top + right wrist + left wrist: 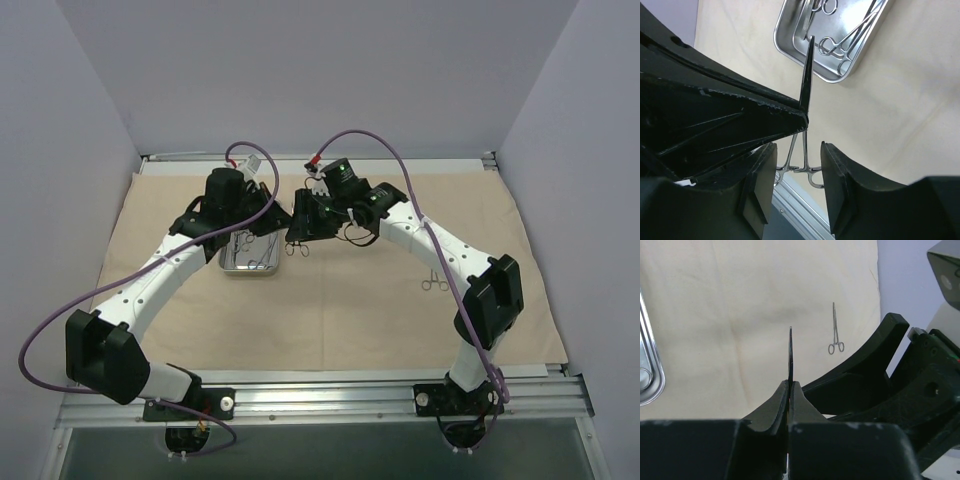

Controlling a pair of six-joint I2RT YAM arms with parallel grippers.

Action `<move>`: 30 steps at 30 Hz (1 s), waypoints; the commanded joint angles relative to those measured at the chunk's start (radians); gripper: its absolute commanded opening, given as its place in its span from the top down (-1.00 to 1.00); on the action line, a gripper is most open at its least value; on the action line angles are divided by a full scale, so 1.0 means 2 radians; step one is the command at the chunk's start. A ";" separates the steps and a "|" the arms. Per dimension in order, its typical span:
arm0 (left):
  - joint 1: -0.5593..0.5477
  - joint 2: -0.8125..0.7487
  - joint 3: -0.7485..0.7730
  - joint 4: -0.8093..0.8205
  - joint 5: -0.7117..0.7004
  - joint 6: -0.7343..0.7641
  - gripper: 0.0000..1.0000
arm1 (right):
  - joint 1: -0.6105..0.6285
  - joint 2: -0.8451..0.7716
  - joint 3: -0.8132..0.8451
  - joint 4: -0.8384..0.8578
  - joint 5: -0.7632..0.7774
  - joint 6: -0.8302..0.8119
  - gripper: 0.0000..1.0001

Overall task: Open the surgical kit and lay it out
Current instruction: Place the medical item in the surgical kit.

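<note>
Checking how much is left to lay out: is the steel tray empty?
No, the right wrist view shows at least two ring-handled forceps lying inside the steel tray.

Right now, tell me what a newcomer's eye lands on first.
Mid-table, the left gripper pinches silver ring-handled forceps while the open right gripper straddles their handles. A shiny rectangular steel tray of more forceps sits just beside them; a lone pair lies on the beige cloth wrap, far right.
</note>
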 commanded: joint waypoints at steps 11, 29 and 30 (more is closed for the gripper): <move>-0.002 -0.018 0.024 0.003 -0.007 -0.011 0.67 | 0.004 0.009 0.025 -0.016 0.009 0.003 1.00; 0.126 -0.067 0.026 -0.168 -0.063 0.123 -0.87 | -0.155 -0.086 -0.159 -0.120 0.114 -0.133 1.00; 0.127 -0.066 0.021 -0.168 -0.051 0.134 -0.87 | -0.161 -0.089 -0.175 -0.124 0.137 -0.143 1.00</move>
